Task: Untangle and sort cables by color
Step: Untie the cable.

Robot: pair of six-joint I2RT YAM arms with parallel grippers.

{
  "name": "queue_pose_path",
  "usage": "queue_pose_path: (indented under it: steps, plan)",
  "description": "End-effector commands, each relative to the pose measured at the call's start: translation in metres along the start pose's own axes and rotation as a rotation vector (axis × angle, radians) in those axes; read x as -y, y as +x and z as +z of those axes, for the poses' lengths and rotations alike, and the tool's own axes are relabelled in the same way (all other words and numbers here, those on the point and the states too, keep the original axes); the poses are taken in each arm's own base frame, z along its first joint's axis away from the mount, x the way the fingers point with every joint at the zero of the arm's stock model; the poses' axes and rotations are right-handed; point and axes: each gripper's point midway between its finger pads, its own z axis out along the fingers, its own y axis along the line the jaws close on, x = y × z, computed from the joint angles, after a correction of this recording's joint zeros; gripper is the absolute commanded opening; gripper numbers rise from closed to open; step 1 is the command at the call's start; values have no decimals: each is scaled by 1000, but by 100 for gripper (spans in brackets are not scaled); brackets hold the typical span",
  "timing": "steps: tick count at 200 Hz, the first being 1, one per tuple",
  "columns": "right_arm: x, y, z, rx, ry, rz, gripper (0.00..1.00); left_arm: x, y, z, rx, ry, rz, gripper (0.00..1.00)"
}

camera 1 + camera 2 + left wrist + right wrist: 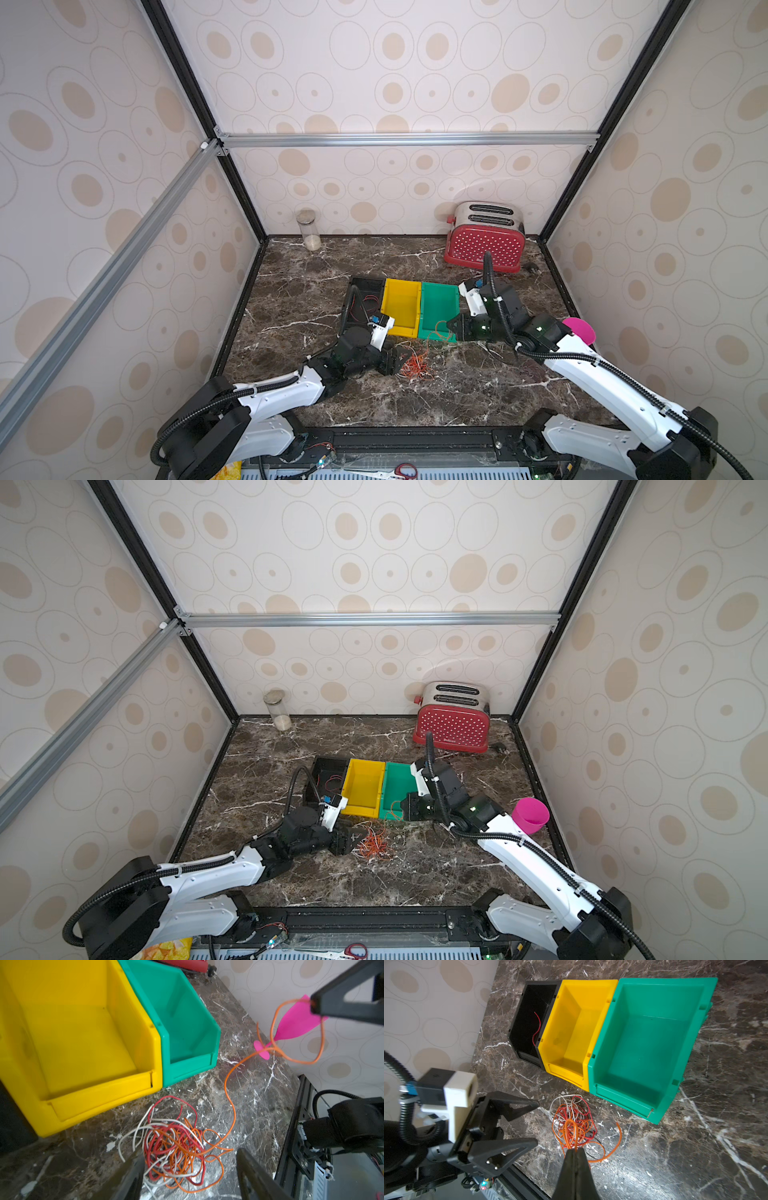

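Observation:
A tangle of red, white and orange cables (415, 365) (374, 845) lies on the marble in front of the bins. My left gripper (191, 1167) (395, 359) stands open just beside the tangle (174, 1147), one finger at each side of it, gripping nothing. My right gripper (574, 1150) (451, 326) is shut on an orange cable (230, 1095), lifted near the green bin's front. That strand loops down from the shut tip (313, 1004) into the pile. A red cable (536, 1028) lies in the black bin (542, 982).
The black bin, a yellow bin (401, 307) and a green bin (438, 307) stand side by side mid-table. A red toaster (484, 241) sits back right, a glass jar (308, 228) back left, and a pink cup (579, 328) by the right arm.

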Motion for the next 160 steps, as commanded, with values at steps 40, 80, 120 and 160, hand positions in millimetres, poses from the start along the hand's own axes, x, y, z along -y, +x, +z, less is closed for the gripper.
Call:
queue_pose_path:
  steps: [40, 80, 120, 160]
  plan:
    - [-42, -37, -33, 130, -148, -18, 0, -14, 31, 16, -78, -18, -31, 69]
    - [-49, -37, -34, 121, -188, -5, 0, -17, 29, 31, -59, -9, -64, 65]
    - [-63, -42, -51, 154, -249, -15, 0, -31, 39, 45, -86, -60, -103, 46]
    - [-66, -51, -76, 211, -231, -57, 0, -40, 48, 45, -95, -91, -128, 26]
